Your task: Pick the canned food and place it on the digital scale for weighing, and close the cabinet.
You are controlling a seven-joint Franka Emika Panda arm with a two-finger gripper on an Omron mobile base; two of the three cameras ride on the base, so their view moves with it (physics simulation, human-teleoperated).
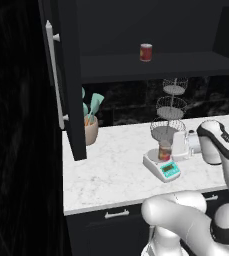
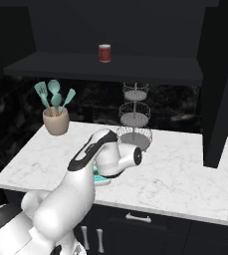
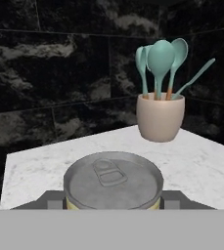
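Canned food (image 1: 165,150) upright on digital scale (image 1: 162,167), silvery top up, axis vertical

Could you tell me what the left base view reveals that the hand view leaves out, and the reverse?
Left base view alone: the digital scale with its teal display, the red can on the cabinet shelf, the open door, and the tiered wire basket. Hand view alone: the silvery pull-tab lid of the canned food, seen close from above. Both: the canned food, the utensil pot and the marble counter.
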